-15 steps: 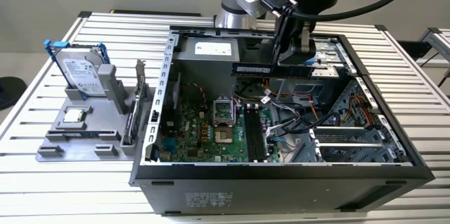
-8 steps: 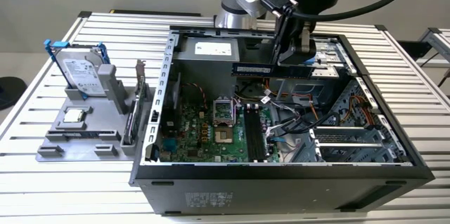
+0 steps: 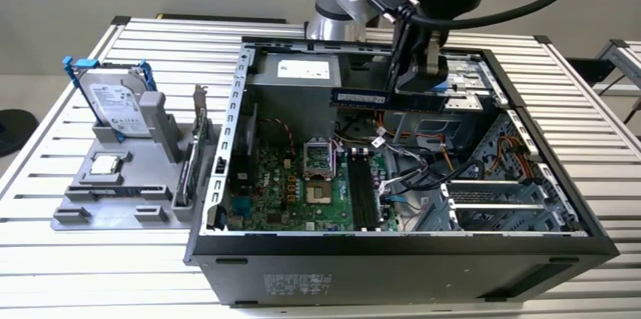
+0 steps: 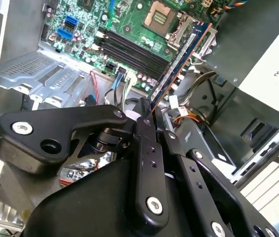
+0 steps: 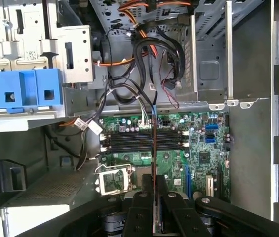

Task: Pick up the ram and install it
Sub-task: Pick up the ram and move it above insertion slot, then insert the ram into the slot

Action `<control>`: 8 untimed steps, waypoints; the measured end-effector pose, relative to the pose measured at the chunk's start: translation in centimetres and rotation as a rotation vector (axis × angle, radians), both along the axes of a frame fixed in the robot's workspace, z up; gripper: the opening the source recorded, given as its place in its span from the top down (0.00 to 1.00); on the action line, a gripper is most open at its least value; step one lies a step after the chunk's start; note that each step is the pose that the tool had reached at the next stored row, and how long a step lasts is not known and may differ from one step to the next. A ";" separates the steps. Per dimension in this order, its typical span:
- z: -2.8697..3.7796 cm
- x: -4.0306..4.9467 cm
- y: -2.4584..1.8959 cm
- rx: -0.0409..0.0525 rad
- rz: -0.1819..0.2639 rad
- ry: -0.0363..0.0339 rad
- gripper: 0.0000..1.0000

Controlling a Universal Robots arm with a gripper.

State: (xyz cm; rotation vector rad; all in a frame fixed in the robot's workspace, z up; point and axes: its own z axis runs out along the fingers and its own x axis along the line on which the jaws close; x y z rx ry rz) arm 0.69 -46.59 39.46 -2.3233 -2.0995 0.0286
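The ram (image 3: 373, 98) is a long dark blue stick with a pale label. It hangs level above the open computer case, over the rear of the motherboard. My gripper (image 3: 416, 92) is shut on it near its middle. In the second wrist view the ram (image 4: 181, 57) juts out from between the black fingers (image 4: 145, 123) toward the board. In the first wrist view the ram (image 5: 154, 148) appears edge-on as a thin line crossing the black memory slots (image 5: 144, 140). In the exterior view those slots (image 3: 362, 193) lie well below the stick.
The black case (image 3: 401, 248) lies on its side on a slatted table. Cables (image 3: 416, 176) and a drive cage (image 3: 501, 199) sit on the exterior view's right of the slots, the processor socket (image 3: 318, 176) on their left. A grey holder (image 3: 120, 191) outside carries a hard drive (image 3: 115, 105), a silver chip (image 3: 107, 165) and an upright card (image 3: 198, 150).
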 end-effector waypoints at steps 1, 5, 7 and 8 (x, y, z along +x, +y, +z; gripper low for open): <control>0.00 0.00 0.00 -0.0001 -0.010 0.0000 1.00; 0.00 0.02 0.00 0.0000 -0.044 0.0000 1.00; 0.00 0.04 0.00 0.0001 -0.061 0.0000 1.00; -0.01 0.05 0.00 0.0002 -0.069 -0.0001 1.00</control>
